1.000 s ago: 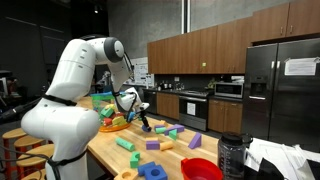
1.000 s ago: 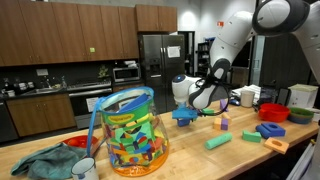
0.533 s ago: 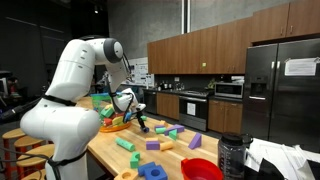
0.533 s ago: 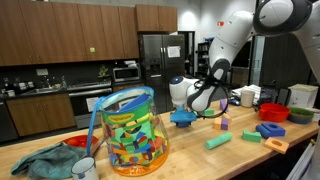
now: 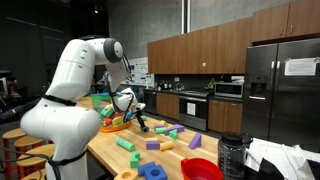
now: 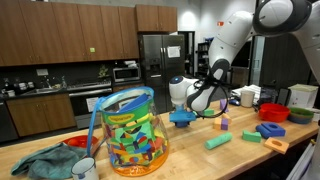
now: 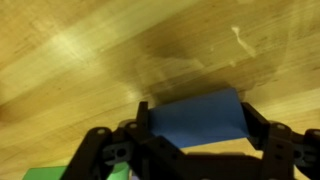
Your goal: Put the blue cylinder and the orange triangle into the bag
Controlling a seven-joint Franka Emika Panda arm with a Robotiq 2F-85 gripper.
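My gripper (image 7: 197,118) is shut on the blue cylinder (image 7: 200,120), which fills the space between the two black fingers just above the wooden counter. In an exterior view the gripper (image 6: 186,115) holds the blue cylinder (image 6: 182,117) low over the counter, a short way to the right of the bag (image 6: 133,130). The bag is see-through with a greenish top and is full of coloured blocks. It also shows behind the arm in the exterior view from the far side (image 5: 105,108). An orange block (image 6: 277,146) lies at the counter's right end; I cannot tell its shape.
Loose blocks lie on the wooden counter: a green bar (image 6: 217,141), a blue piece (image 6: 270,130), purple and green ones (image 5: 152,145). A red bowl (image 5: 200,168) stands near the counter's end. A teal cloth (image 6: 45,160) and a white cup (image 6: 85,168) lie beside the bag.
The gripper with the blue cylinder has shifted slightly towards the bag; it is still moving.
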